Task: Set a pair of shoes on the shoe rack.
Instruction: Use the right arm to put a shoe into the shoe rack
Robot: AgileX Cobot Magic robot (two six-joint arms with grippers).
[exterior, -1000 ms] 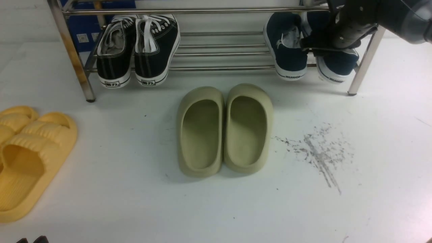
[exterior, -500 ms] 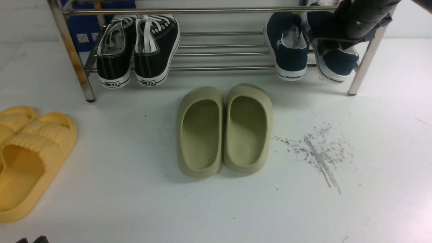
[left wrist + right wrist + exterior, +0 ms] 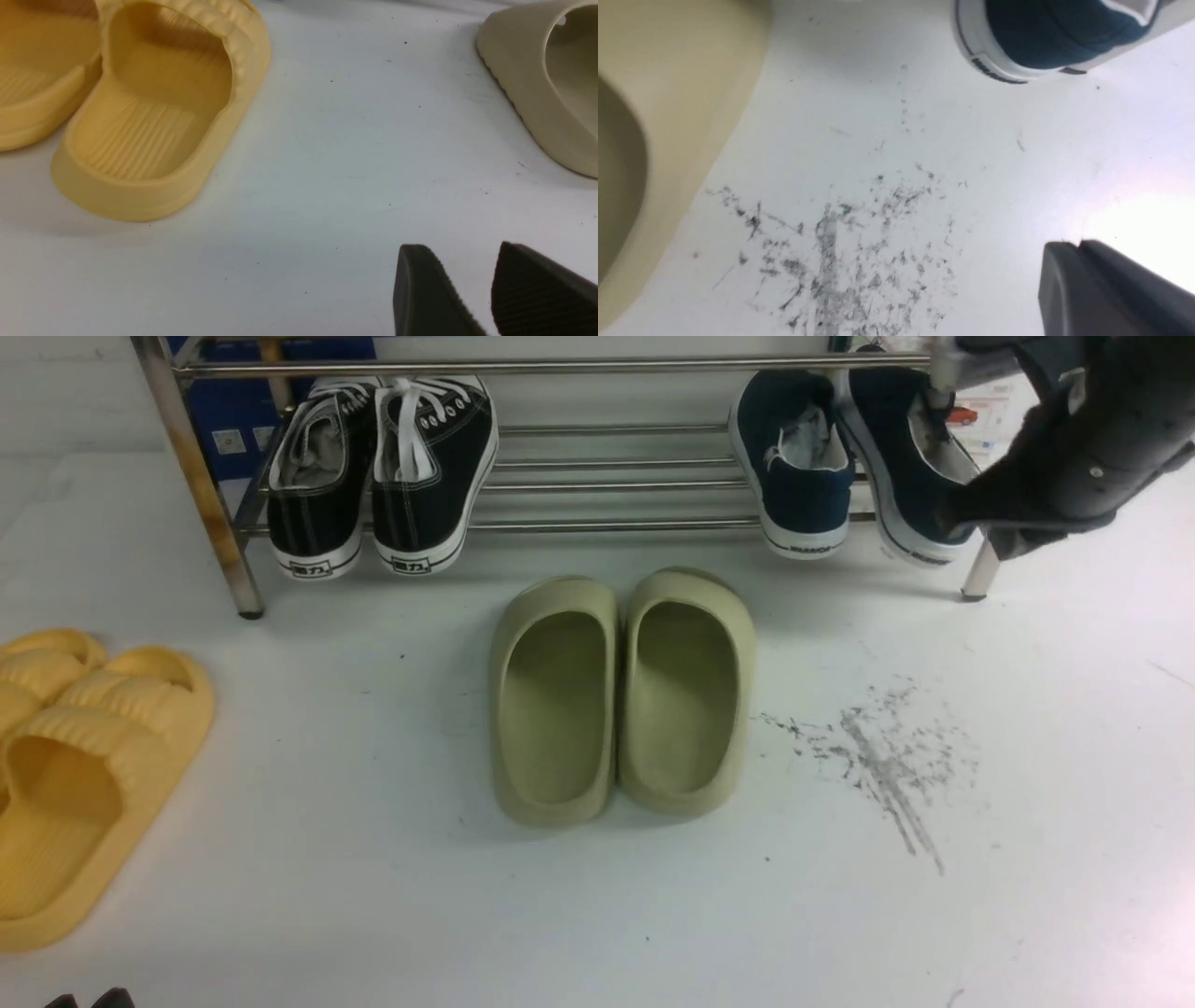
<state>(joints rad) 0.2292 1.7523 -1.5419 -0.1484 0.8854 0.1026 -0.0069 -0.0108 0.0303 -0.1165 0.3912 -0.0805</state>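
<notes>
The pair of shoes, navy slip-ons with white soles, lies on the lower bars of the shoe rack [image 3: 560, 366] at its right end. The left shoe [image 3: 794, 467] and the right shoe [image 3: 901, 457] point heels toward me. My right gripper [image 3: 957, 513] hangs just right of the right shoe's heel, beside the rack's leg. It is shut with nothing in it [image 3: 1078, 243]; one navy heel [image 3: 1045, 37] shows beyond it. My left gripper [image 3: 460, 247] is open and empty low over the floor, its tips barely showing at the front view's bottom left [image 3: 89, 1001].
Black lace-up sneakers [image 3: 383, 476] sit on the rack's left end. Olive-green slides [image 3: 621, 695] stand on the white floor in front of the rack's middle. Yellow slides [image 3: 84, 756] lie at the left, near my left gripper. Grey scuff marks [image 3: 878, 756] stain the floor at right.
My right gripper drew back from over the right navy shoe, moving right and toward me, and its jaws closed. The shoe stays on the rack. The left arm has not moved.
</notes>
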